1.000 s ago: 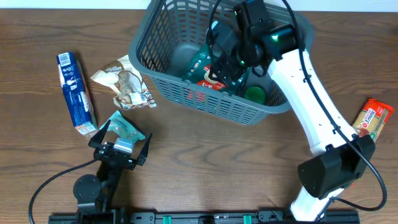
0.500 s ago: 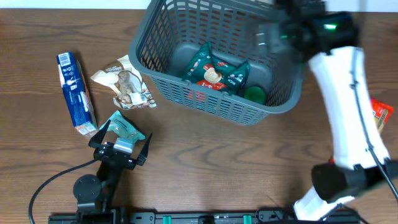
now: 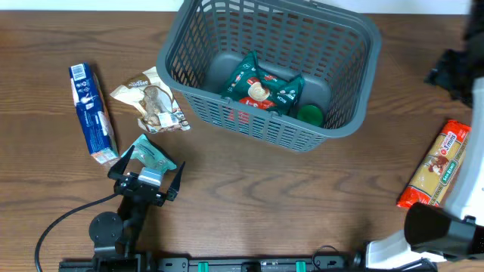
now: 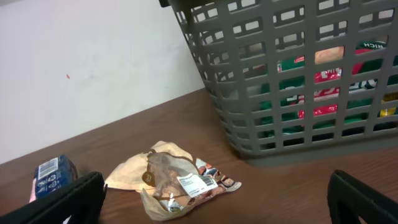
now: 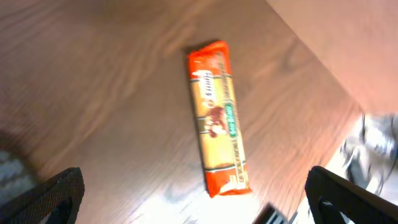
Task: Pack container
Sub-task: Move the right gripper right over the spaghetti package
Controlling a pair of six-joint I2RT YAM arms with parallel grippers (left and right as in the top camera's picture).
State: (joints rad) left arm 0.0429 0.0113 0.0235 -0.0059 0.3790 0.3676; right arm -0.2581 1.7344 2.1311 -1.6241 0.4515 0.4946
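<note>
The dark grey lattice container [image 3: 261, 130] stands at the back centre, and its wall fills the upper right of the left wrist view [image 4: 249, 93]. A green and red packet [image 3: 261, 91] lies in it beside a green round thing [image 3: 308, 115]. My left gripper [image 3: 146, 175] rests open near the front left, with a teal packet [image 3: 155, 157] lying between its fingers in the overhead view. Ahead of it lies a brown snack packet [image 4: 171, 180]. My right gripper [image 5: 199, 205] hangs open and empty above an orange packet [image 5: 217, 118] at the far right.
A blue packet [image 3: 92, 113] lies at the far left, with the brown snack packet [image 3: 151, 102] between it and the container. The orange packet [image 3: 437, 165] lies near the table's right edge. The right arm's base [image 3: 435, 230] stands at the front right.
My right gripper has come up out of the container and swung right over the orange packet, opening fully. The green and red packet stays in the container. The left arm has not moved.
</note>
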